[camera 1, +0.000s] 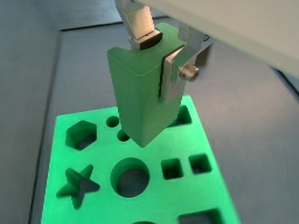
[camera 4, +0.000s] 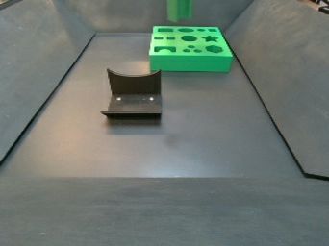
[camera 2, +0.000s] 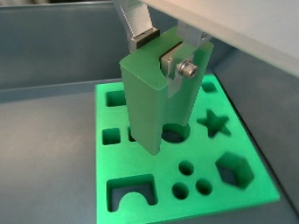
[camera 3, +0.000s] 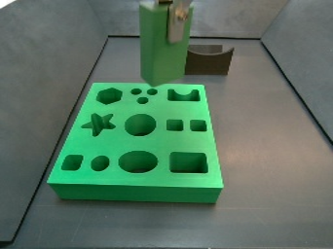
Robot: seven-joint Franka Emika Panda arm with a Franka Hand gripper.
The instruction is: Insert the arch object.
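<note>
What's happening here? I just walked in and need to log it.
The Panda's gripper hangs over the green board, closed on a tall green piece between its fingers. A black holder sits on the floor, apart from the board. The board's arch cutout is not yet filled.

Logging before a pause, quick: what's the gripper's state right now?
Gripper: closed, holding a tall green block above the green board with shaped holes.
</note>
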